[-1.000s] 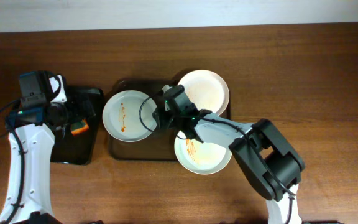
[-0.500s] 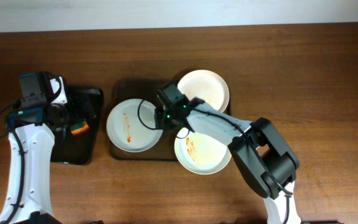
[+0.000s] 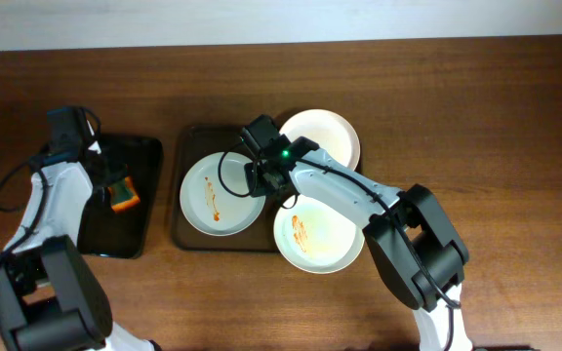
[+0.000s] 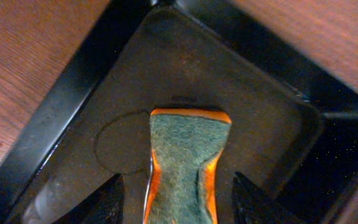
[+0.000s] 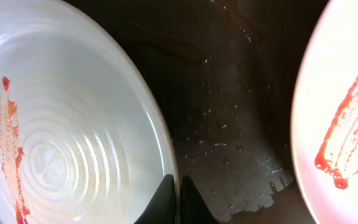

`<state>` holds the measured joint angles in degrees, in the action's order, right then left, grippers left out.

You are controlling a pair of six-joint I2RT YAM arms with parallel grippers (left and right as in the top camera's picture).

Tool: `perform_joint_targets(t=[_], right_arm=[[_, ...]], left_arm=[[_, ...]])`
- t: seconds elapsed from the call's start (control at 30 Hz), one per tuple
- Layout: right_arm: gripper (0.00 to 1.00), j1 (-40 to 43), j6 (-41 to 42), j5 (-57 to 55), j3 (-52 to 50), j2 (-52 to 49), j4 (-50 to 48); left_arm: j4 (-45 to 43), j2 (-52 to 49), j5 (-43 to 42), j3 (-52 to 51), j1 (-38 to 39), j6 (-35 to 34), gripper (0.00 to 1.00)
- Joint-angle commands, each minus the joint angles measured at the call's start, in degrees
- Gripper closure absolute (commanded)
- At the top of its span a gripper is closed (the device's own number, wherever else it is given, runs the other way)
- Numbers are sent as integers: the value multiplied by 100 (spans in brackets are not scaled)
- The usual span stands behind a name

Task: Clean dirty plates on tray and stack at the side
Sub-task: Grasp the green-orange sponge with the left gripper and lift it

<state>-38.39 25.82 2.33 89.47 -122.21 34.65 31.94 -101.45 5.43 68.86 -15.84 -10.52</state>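
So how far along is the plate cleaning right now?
Nothing looks done: no stack at the side, and sauce shows on the left plate and the front plate. In hand: the right gripper pinches the left plate's rim over the tray; the left gripper straddles the sponge, open. Wiping and stacking those and the back plate remain.

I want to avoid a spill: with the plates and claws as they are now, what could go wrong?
The right claw pinches the left plate only at its thin rim, so it might slip. The front plate overhangs the tray rim under the right arm; a knock could tip it.
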Motion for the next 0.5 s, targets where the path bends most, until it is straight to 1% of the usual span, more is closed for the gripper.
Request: perform_joint_targets(t=[0.0,0.07,0.13,0.17,0.23,0.27,0.3,0.33,0.37,0.4,0.47], right_arm=[[96,11,-55,-201,96,-42,2],[96,11,-57,-223,96,-42,-17],[96,11,-55,-267,85,-42,-15],[96,11,-55,-264,85,-42,-15],[96,11,-55,-264,85,-42,-15],[96,11,-55,-260,85,-42,-11],[96,11,-52,-258,85,-42,9],[96,11,-52,-258,85,-42,48],[96,17,-52,-238,85,-42,90],[96,35,-52,-44,85,-42,92],[96,179,-50,538,85,-42,50]], left_arm=[[-131,-658,-22,70,-20,-55,57],[-197,-949,-136,70,-20,-55,62],[-197,-977,-275,70,-20,-55,75],[-201,-999,-310,70,-20,-55,80],[-240,-1095,-310,70,-20,-57,100],[-236,-1110,-365,72,-17,-55,100],[-164,-1064,-671,133,-13,-11,100],[278,-977,-1150,452,-13,120,100],[859,-872,-1311,881,-13,160,100],[1421,-756,-1510,1322,0,411,100],[2273,-461,-1985,1991,175,697,100]])
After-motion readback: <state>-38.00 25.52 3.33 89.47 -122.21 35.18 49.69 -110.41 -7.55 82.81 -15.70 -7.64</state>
